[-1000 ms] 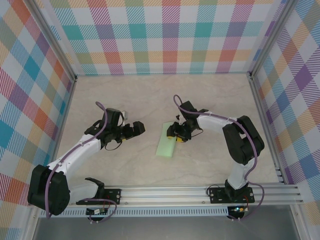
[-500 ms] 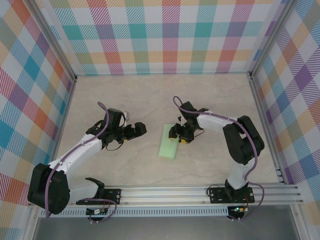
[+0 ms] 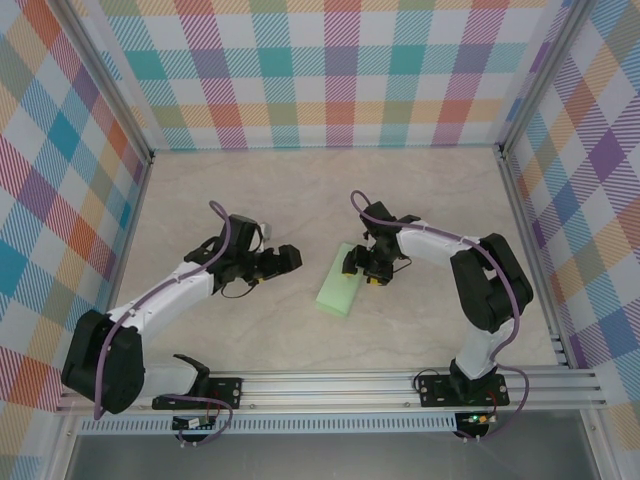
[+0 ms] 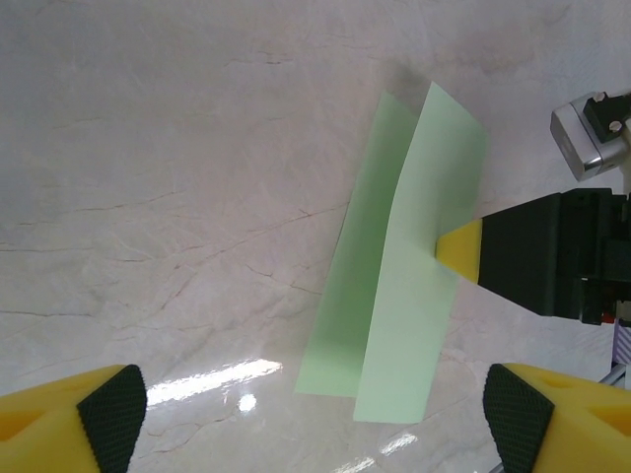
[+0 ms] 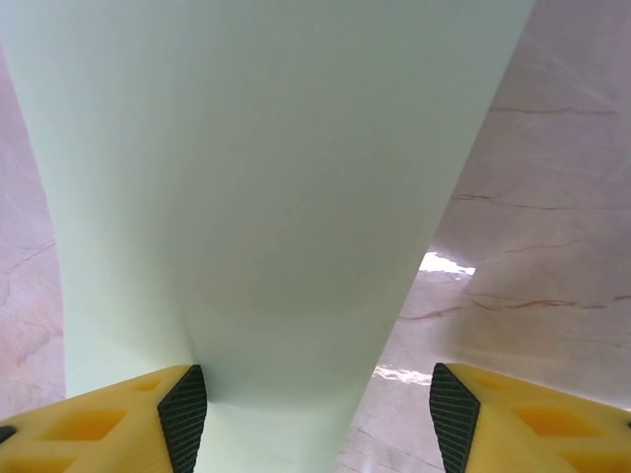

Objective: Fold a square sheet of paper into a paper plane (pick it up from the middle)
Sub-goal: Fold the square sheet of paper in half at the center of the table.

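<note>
The square sheet of paper (image 3: pixel 337 291), pale mint green, lies folded in half as a long rectangle on the marble table, not in a paper plane's shape. In the left wrist view its upper flap (image 4: pixel 419 266) stands lifted off the lower layer. My right gripper (image 3: pixel 358 268) sits at the sheet's far right edge and is open. The flap (image 5: pixel 266 197) rises between its pads, close to the left pad (image 5: pixel 183 414) and apart from the right one. My left gripper (image 3: pixel 290 258) hovers open to the sheet's left, with nothing between its fingers (image 4: pixel 110 414).
The beige marble tabletop (image 3: pixel 420 200) is walled by checked panels on three sides. Aluminium posts stand at the corners and a rail (image 3: pixel 400 385) runs along the near edge. Bare table lies round the paper.
My right gripper's jaws have spread wider at the paper's edge. The left arm has moved right, closer to the sheet. The paper has shifted slightly right.
</note>
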Robot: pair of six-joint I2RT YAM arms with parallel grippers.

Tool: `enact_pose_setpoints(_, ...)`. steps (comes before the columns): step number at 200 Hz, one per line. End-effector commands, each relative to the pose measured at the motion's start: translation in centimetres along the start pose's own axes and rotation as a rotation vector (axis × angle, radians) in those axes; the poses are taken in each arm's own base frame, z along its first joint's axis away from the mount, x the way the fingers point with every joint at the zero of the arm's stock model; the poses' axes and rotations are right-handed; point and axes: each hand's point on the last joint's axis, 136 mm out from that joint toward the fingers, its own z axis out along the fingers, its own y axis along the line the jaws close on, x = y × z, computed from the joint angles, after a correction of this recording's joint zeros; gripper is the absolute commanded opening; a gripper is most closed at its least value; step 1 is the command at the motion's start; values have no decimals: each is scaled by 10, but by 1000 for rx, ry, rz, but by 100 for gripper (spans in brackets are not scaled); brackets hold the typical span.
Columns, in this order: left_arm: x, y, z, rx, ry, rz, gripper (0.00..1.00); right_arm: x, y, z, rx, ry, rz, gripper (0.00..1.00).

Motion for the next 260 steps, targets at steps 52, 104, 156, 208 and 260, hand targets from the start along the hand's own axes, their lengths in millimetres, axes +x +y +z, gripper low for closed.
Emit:
enact_pose_setpoints(52, -5, -26, 27, 23, 52, 10, 80, 7, -18, 9, 119, 56, -18, 69)
enact_pose_setpoints(104, -1, -28, 36, 11, 74, 17, 79, 4, -10, 13, 109, 58, -12, 76)
enact_pose_setpoints(156, 0, -26, 41, 5, 90, 7, 71, 4, -10, 24, 127, 86, -18, 80)
enact_pose_setpoints(208, -6, -34, 48, 42, 83, 6, 58, 4, -11, 31, 142, 99, 1, 85)
enact_pose_setpoints(260, -6, -37, 53, 60, 94, 8, 53, 4, -23, 33, 213, 104, 8, 89)
